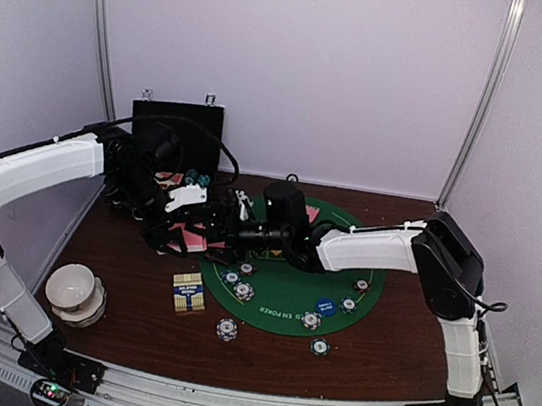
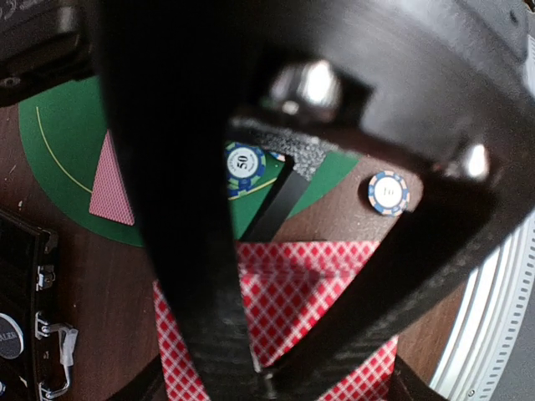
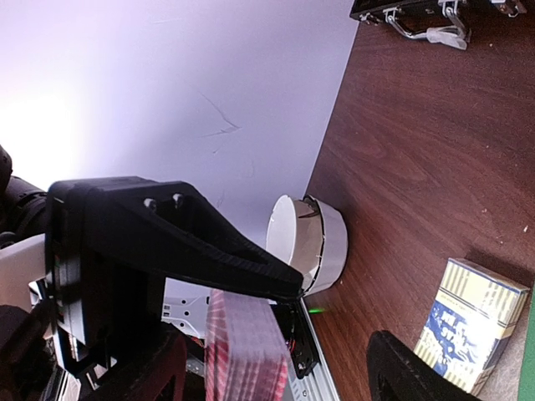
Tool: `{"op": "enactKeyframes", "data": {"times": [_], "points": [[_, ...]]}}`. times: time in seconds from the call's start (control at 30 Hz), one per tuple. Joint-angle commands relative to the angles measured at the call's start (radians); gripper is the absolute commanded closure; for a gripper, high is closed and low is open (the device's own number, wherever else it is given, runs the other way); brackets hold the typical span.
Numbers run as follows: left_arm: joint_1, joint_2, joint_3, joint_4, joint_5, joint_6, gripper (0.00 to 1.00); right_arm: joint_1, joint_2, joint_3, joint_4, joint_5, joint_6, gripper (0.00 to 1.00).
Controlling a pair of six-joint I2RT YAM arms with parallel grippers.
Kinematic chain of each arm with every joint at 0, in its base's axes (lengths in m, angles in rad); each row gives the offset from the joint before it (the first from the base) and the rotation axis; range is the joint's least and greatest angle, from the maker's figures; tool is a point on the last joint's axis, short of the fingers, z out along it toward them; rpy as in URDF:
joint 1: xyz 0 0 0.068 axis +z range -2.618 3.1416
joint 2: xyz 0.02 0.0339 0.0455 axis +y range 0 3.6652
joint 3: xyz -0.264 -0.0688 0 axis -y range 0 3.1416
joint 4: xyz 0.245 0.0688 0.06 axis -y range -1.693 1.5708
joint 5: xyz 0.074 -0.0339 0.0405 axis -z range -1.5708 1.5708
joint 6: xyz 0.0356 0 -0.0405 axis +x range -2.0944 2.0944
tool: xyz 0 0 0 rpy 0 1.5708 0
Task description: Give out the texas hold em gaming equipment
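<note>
Over the counter (image 1: 131, 335) from above, both arms meet at the left edge of the green mat (image 1: 288, 294), crowding the pink-backed playing cards (image 1: 190, 240). The black case (image 1: 175, 129) sits behind, with the card box (image 1: 189, 292), white bowls (image 1: 75, 292) and poker chips (image 1: 227, 329) nearer me. From the left wrist, my left claw (image 2: 267, 378) is clenched on the cards, and its fingers (image 2: 180, 251) block much of the mat. From the right wrist, my right claw (image 3: 334, 322) is closing, the cards' edge between its fingers.
</note>
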Motion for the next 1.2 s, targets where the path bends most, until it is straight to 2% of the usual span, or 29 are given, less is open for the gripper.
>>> {"op": "enactKeyframes", "data": {"times": [0.0, 0.23, 0.5, 0.8, 1.17], "points": [[0.002, -0.009, 0.037, 0.023, 0.023, -0.006, 1.0, 0.006, 0.042, 0.038, 0.035, -0.03, 0.027, 0.23], [0.002, -0.01, 0.039, 0.022, 0.023, -0.004, 1.0, -0.004, 0.075, 0.043, 0.034, -0.054, 0.053, 0.27], [0.002, -0.016, 0.034, 0.018, 0.019, 0.0, 1.0, -0.046, 0.009, -0.052, 0.059, -0.044, 0.047, 0.37], [0.002, -0.014, 0.029, 0.018, 0.016, 0.001, 1.0, -0.057, -0.05, -0.089, 0.049, -0.057, 0.032, 0.42], [0.002, -0.015, 0.027, 0.018, 0.01, 0.001, 1.0, -0.059, -0.132, -0.107, 0.035, -0.068, 0.041, 0.64]]}}
